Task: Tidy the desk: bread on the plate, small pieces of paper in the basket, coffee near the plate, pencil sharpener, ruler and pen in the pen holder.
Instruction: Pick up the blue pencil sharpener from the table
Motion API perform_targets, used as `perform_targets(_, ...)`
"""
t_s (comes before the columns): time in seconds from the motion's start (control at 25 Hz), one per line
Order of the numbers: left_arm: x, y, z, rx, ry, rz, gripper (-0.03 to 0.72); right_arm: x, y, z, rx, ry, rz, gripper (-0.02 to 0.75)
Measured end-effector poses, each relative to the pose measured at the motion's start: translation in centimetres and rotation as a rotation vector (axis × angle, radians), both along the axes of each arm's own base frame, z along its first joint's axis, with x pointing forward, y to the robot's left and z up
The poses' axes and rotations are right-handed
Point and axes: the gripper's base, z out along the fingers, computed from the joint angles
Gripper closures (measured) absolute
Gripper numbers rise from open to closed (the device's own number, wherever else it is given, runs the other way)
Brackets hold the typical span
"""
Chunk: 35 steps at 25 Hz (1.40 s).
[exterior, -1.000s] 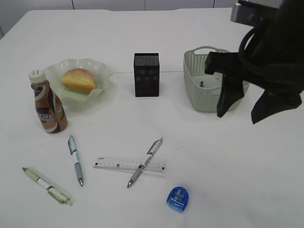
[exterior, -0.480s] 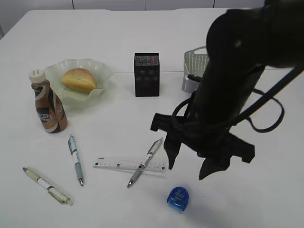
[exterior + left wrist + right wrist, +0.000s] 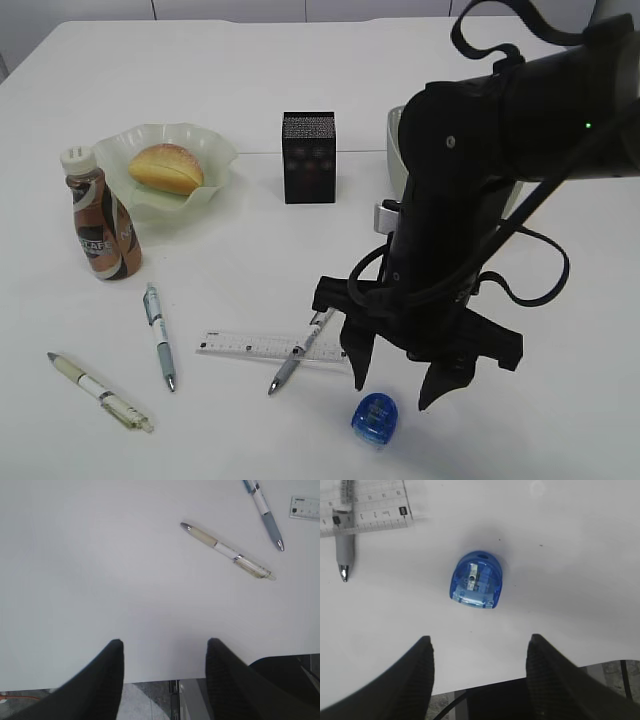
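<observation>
Nearest the front edge of the desk (image 3: pixel 300 60), the blue pencil sharpener (image 3: pixel 375 418) lies flat and free, and the right gripper (image 3: pixel 398 385) hangs just above it with its 2 jaws spread and nothing between them, pointing down either side of the little case; that stance reads as a lineup for a top-down pinch, since the sharpener is low and sits clear of its neighbours. The right wrist view confirms it: the sharpener lies centred ahead of the gap. Just behind, a grey pen (image 3: pixel 305 342) lies slanted across the clear ruler (image 3: pixel 270 347), so the ruler will likely be easier to lift once that pen is gone. To the left lie a blue-grey pen (image 3: pixel 159 336) and a cream pen (image 3: pixel 98 391), well apart. The left gripper (image 3: pixel 164 667) hangs off the desk's near-left edge, jaws spread and empty, out of the way. Further back, the coffee (image 3: pixel 100 213) stands upright just beside the plate (image 3: pixel 205 150), which holds the bread (image 3: pixel 166 168), so those 2 jobs look done. The pen holder (image 3: pixel 308 157) stands mid-desk, awaiting the stationery. Farthest right, the basket (image 3: pixel 396 140) is mostly hidden behind the arm; I cannot tell its contents.
</observation>
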Motion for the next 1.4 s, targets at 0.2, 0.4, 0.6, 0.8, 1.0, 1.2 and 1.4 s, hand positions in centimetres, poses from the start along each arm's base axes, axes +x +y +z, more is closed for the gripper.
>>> perform_targets(0.2,-1.0,0.1,0.7,-0.003,-0.043,0.000,0.308,-0.1,-0.1,0.0,-0.011,0.009,0.005,0.276)
perform_targets(0.4,-2.1,0.2,1.5,-0.007,-0.092,0.000,0.308,0.2,-0.2,0.0,-0.017,-0.024,0.015,0.276)
perform_targets(0.6,-3.2,0.2,2.1,-0.010,-0.139,0.000,0.308,0.8,-0.2,0.0,-0.020,-0.084,-0.004,0.276)
perform_targets(0.8,-3.4,0.2,2.2,-0.011,-0.144,0.000,0.308,1.0,0.0,-1.1,-0.030,-0.066,-0.051,0.269)
perform_targets(1.0,-3.4,0.2,2.2,-0.011,-0.144,0.000,0.308,1.0,0.7,-3.6,-0.020,0.035,-0.104,0.262)
perform_targets(1.2,-3.4,0.2,2.2,-0.011,-0.144,0.000,0.308,1.2,0.9,-4.5,-0.026,0.043,-0.108,0.261)
perform_targets(1.4,-3.4,0.2,2.2,-0.011,-0.144,0.000,0.308,1.5,1.0,-5.2,-0.020,0.024,-0.111,0.261)
